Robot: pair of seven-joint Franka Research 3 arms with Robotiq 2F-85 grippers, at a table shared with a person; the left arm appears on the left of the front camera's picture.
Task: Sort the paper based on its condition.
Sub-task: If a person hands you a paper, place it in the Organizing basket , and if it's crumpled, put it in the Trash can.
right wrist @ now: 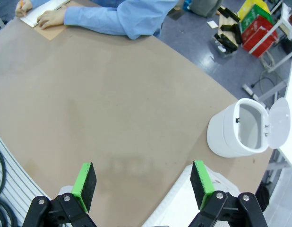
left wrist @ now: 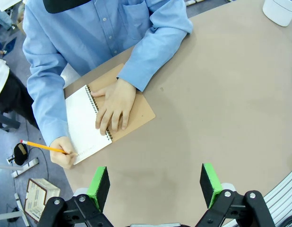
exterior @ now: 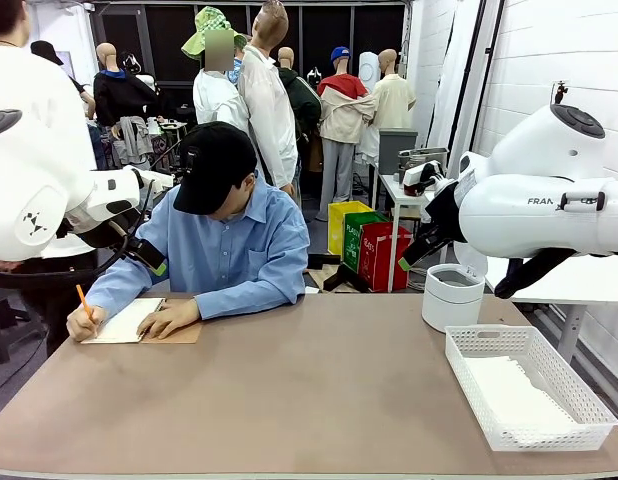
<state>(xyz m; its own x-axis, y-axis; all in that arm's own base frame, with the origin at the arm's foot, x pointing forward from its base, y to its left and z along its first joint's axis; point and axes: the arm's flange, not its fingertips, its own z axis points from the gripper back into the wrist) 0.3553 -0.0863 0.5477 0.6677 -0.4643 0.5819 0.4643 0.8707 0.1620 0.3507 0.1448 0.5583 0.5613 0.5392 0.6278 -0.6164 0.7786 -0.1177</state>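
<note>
A person sits at the far left of the table and writes with an orange pencil [left wrist: 42, 147] on the open white page [left wrist: 84, 125] of a spiral notebook [exterior: 139, 322] with a brown cover. The other hand [left wrist: 115, 106] lies flat on the notebook. White paper [exterior: 514, 392] lies inside the white lattice basket [exterior: 469, 345] at the front right. My left gripper [left wrist: 155, 187] hangs open above the table, near the notebook, with nothing between its green pads. My right gripper [right wrist: 143, 184] is open too, high over the right side of the table.
A white bin [exterior: 452, 295] with its lid tipped open stands at the back right, beyond the basket; the right wrist view looks into the bin [right wrist: 236, 127]. Both white arms are raised at the table's sides. The brown tabletop [exterior: 309, 390] is bare in the middle.
</note>
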